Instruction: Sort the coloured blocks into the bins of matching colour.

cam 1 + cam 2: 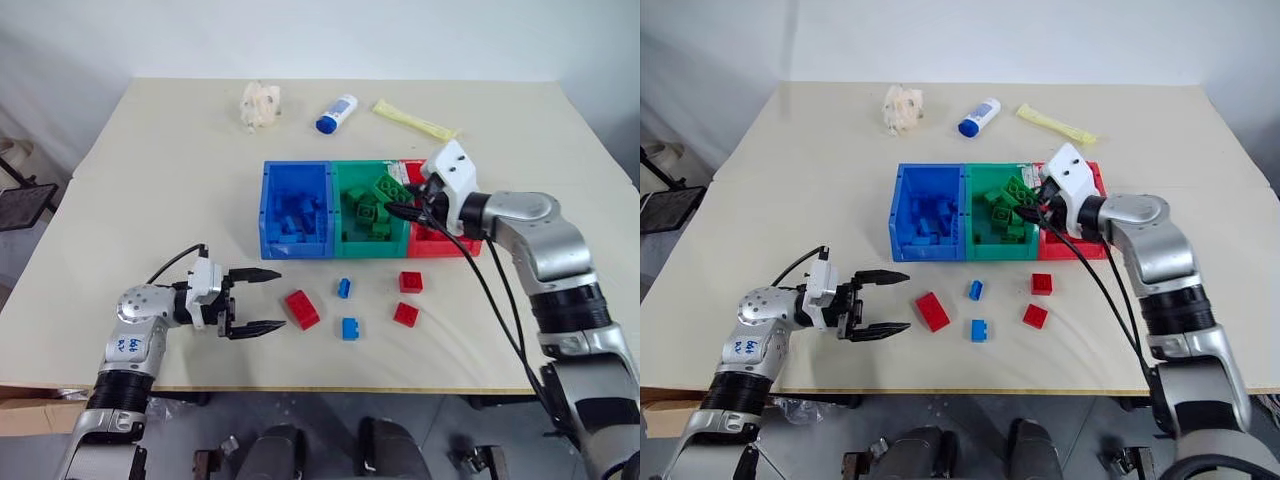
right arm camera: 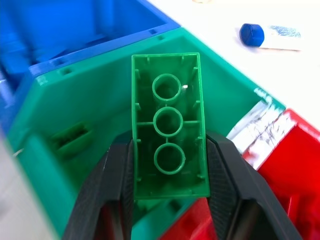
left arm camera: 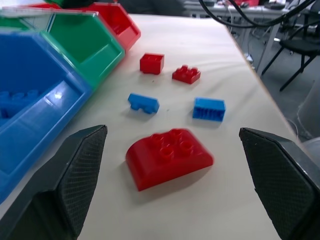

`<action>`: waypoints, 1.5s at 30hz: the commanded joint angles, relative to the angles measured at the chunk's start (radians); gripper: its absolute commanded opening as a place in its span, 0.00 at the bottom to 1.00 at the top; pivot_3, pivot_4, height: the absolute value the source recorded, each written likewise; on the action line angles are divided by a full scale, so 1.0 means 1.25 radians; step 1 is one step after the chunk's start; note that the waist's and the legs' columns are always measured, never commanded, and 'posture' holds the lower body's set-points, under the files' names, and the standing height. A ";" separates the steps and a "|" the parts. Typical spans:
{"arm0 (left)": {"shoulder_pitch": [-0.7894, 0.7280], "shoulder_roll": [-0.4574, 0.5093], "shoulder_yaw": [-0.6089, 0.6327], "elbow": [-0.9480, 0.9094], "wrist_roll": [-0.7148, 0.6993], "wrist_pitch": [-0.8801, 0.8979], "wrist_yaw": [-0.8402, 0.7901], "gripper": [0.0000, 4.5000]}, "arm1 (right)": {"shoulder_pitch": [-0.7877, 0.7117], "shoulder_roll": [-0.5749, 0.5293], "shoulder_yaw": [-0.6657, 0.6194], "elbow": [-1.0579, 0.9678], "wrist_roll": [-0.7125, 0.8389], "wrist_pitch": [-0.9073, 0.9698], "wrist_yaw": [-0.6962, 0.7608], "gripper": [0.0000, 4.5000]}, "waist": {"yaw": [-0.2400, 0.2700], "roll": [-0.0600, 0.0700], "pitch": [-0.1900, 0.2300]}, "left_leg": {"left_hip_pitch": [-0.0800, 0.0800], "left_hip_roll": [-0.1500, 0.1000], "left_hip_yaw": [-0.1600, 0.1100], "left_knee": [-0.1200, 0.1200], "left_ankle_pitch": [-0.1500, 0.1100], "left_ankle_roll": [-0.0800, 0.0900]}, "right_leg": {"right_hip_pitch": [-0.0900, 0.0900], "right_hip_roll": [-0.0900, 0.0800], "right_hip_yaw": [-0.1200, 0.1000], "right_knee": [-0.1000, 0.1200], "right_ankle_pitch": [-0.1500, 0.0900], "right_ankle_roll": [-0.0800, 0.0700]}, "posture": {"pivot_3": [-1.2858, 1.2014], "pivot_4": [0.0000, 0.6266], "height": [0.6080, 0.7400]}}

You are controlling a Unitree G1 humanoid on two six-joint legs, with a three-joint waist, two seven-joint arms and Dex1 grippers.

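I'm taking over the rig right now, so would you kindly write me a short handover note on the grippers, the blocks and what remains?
Right gripper: shut on a green block, held over the green bin.
Left gripper: open, level above the table, pointing at the large red block.
Done: blue blocks lie in the blue bin, green ones in the green bin.
Left: drop the held green block; then three red blocks and two blue blocks on the table go to the red bin and the blue bin.
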 commanded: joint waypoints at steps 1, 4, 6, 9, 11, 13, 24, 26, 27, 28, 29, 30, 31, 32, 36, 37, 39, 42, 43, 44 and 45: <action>-0.015 -0.003 0.001 0.017 0.006 -0.029 -0.008 1.00 | -0.013 0.003 -0.013 -0.007 -0.011 -0.039 0.005 0.70 | -0.001 0.000 0.000 | 0.000 0.000 0.000 0.000 0.000 0.000 | 0.000 0.000 0.000 0.000 0.000 0.000 | 0.52 0.24 1.00; -0.027 -0.006 -0.001 0.029 0.006 -0.035 -0.009 1.00 | 0.008 -0.015 -0.029 -0.053 -0.006 -0.025 0.014 0.92 | -0.002 0.000 0.000 | 0.000 0.000 0.000 0.000 0.000 0.000 | 0.000 0.000 0.000 0.001 0.000 0.000 | 0.52 0.24 1.00; -0.031 -0.007 -0.002 0.036 0.007 -0.038 -0.011 1.00 | 0.016 -0.021 -0.036 -0.070 -0.004 -0.018 0.017 1.00 | -0.002 0.000 0.000 | 0.000 0.000 0.000 0.000 0.000 0.000 | -0.001 0.000 0.000 0.002 0.000 0.000 | 0.52 0.24 1.00; -0.040 -0.011 -0.005 0.043 0.008 -0.040 -0.017 1.00 | 0.094 -0.088 -0.065 -0.192 0.037 0.010 0.083 1.00 | 0.004 0.000 0.000 | 0.000 0.000 0.000 0.000 0.000 0.000 | -0.001 0.000 0.000 0.002 0.000 0.000 | 0.52 0.24 1.00; -0.045 -0.013 -0.005 0.050 0.010 -0.043 -0.018 1.00 | 0.153 -0.126 -0.095 -0.252 0.062 -0.007 0.114 1.00 | 0.006 0.000 0.000 | 0.000 0.000 -0.001 0.000 0.000 0.000 | 0.000 0.000 0.000 0.002 0.000 0.000 | 0.52 0.24 1.00; -0.049 -0.014 -0.005 0.056 0.011 -0.045 -0.017 1.00 | 0.202 -0.152 -0.133 -0.292 0.085 -0.019 0.129 1.00 | 0.004 0.000 0.000 | 0.000 0.000 0.000 0.000 0.000 0.000 | 0.000 0.000 0.001 0.002 0.000 0.000 | 0.52 0.24 1.00; -0.013 -0.018 0.001 0.042 0.008 -0.047 -0.011 1.00 | 0.691 -0.358 -0.426 -0.461 0.179 0.002 0.307 1.00 | 0.022 -0.001 0.001 | 0.001 0.001 0.004 0.001 0.000 0.001 | 0.002 0.000 0.001 -0.002 0.000 0.001 | 0.52 0.24 1.00; -0.015 -0.016 0.004 0.047 0.008 -0.048 -0.014 1.00 | 0.743 -0.372 -0.460 -0.453 0.168 -0.005 0.317 1.00 | 0.022 -0.001 0.001 | 0.002 0.001 0.004 0.001 0.000 0.001 | 0.003 0.000 0.002 -0.003 0.000 0.001 | 0.52 0.24 1.00; -0.016 -0.015 0.004 0.049 0.008 -0.048 -0.015 1.00 | 0.756 -0.376 -0.469 -0.453 0.168 -0.007 0.318 1.00 | 0.021 -0.001 0.001 | 0.003 0.002 0.004 0.001 0.000 0.001 | 0.005 0.000 0.002 -0.003 0.000 0.001 | 0.52 0.24 1.00; -0.019 -0.014 0.005 0.054 0.008 -0.050 -0.017 1.00 | 0.773 -0.380 -0.485 -0.450 0.167 -0.008 0.321 1.00 | 0.020 -0.001 0.001 | 0.005 0.002 0.004 0.001 0.000 0.001 | 0.006 0.000 0.002 -0.004 0.000 0.001 | 0.52 0.24 1.00; -0.022 -0.013 0.006 0.059 0.009 -0.052 -0.018 1.00 | 0.781 -0.382 -0.495 -0.451 0.168 -0.008 0.321 1.00 | 0.020 -0.001 0.001 | 0.005 0.002 0.004 0.001 0.000 0.001 | 0.006 0.000 0.003 -0.005 0.000 0.001 | 0.52 0.24 1.00; -0.024 -0.012 0.006 0.063 0.010 -0.054 -0.020 1.00 | 0.784 -0.384 -0.499 -0.452 0.169 -0.008 0.319 1.00 | 0.020 -0.001 0.001 | 0.005 0.003 0.004 0.001 0.000 0.001 | 0.006 0.000 0.003 -0.005 0.000 0.001 | 0.52 0.24 1.00; -0.026 -0.012 0.006 0.065 0.011 -0.055 -0.021 1.00 | 0.784 -0.385 -0.498 -0.456 0.172 -0.006 0.317 1.00 | 0.020 -0.001 0.001 | 0.005 0.003 0.004 0.001 0.000 0.000 | 0.006 0.000 0.004 -0.005 0.000 0.001 | 0.52 0.24 1.00; -0.028 -0.012 0.006 0.067 0.011 -0.056 -0.021 1.00 | 0.777 -0.385 -0.491 -0.461 0.176 -0.001 0.311 1.00 | 0.021 -0.001 0.001 | 0.005 0.003 0.004 0.001 0.000 0.000 | 0.006 -0.001 0.004 -0.005 0.000 0.001 | 0.52 0.24 1.00; -0.032 -0.016 0.005 0.068 0.011 -0.057 -0.019 1.00 | 0.702 -0.368 -0.414 -0.477 0.192 0.026 0.275 1.00 | 0.019 -0.001 0.001 | 0.005 0.003 0.003 0.001 0.000 0.000 | 0.006 -0.001 0.004 -0.006 0.000 0.001 | 0.52 0.24 1.00; -0.031 -0.018 0.004 0.066 0.011 -0.058 -0.018 1.00 | 0.670 -0.356 -0.379 -0.472 0.191 0.035 0.262 1.00 | 0.019 -0.001 0.001 | 0.005 0.003 0.003 0.001 0.000 0.000 | 0.006 -0.001 0.004 -0.006 0.000 0.001 | 0.52 0.24 1.00; -0.028 -0.022 0.002 0.060 0.011 -0.058 -0.014 1.00 | 0.609 -0.332 -0.310 -0.446 0.176 0.041 0.241 1.00 | 0.019 -0.001 0.001 | 0.005 0.004 0.003 0.001 -0.001 0.000 | 0.007 -0.001 0.004 -0.006 0.000 0.001 | 0.52 0.24 1.00; -0.022 -0.026 -0.001 0.046 0.009 -0.056 -0.010 1.00 | 0.537 -0.297 -0.224 -0.400 0.150 0.041 0.221 1.00 | 0.020 -0.001 0.001 | 0.004 0.003 0.002 0.001 -0.001 0.000 | 0.006 -0.001 0.004 -0.006 0.000 0.001 | 0.52 0.24 1.00; -0.018 -0.026 -0.001 0.039 0.008 -0.054 -0.008 1.00 | 0.518 -0.287 -0.201 -0.384 0.141 0.039 0.216 1.00 | 0.022 -0.001 0.001 | 0.004 0.003 0.001 0.001 -0.001 0.000 | 0.006 -0.001 0.004 -0.006 0.000 0.001 | 0.52 0.24 1.00; -0.014 -0.025 0.001 0.031 0.006 -0.053 -0.006 1.00 | 0.497 -0.271 -0.171 -0.363 0.130 0.033 0.212 1.00 | 0.022 -0.001 0.001 | 0.003 0.003 0.000 0.001 -0.001 0.000 | 0.006 -0.001 0.004 -0.006 0.000 0.001 | 0.52 0.24 1.00; -0.007 -0.023 0.003 0.022 0.004 -0.050 -0.003 1.00 | 0.476 -0.255 -0.145 -0.343 0.119 0.027 0.207 1.00 | 0.022 -0.001 0.001 | 0.003 0.002 0.000 0.001 -0.001 0.000 | 0.006 -0.001 0.004 -0.006 0.000 0.001 | 0.52 0.24 1.00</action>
